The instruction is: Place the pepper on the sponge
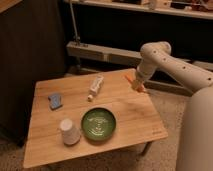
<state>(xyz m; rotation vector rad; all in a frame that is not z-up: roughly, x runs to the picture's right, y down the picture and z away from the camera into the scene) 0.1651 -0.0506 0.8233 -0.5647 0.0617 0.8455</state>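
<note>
The small orange pepper (133,81) hangs above the table's far right edge, with my gripper (136,84) shut on it at the end of the white arm. The blue-grey sponge (55,100) lies flat on the left side of the wooden table (130,112), far from the gripper, with nothing on it.
A white tube-like bottle (95,87) lies on the table between the sponge and the gripper. A green plate (98,123) sits near the front middle, with a white cup (69,131) to its left. A dark cabinet stands at left and low shelving behind.
</note>
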